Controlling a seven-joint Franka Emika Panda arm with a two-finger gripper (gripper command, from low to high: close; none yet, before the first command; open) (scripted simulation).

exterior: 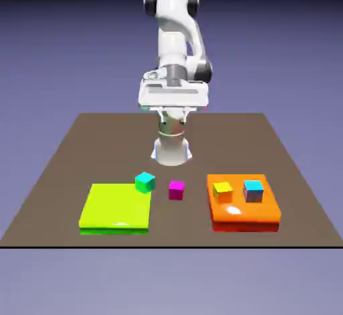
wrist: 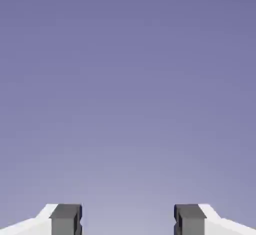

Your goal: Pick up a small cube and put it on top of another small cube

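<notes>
Your gripper [wrist: 128,220] is open and empty, above the table [exterior: 171,233]
Watch the lime slab [exterior: 116,206]: its corner crowds the turned green cube [exterior: 145,183], so your fingers could clip it, and an off-centre release could topple the stack; the pink cube [exterior: 176,190] lies between that slab and the orange one [exterior: 245,214], near face almost square to the exterior view, no long axis, so a skewed grip could twist it
</notes>
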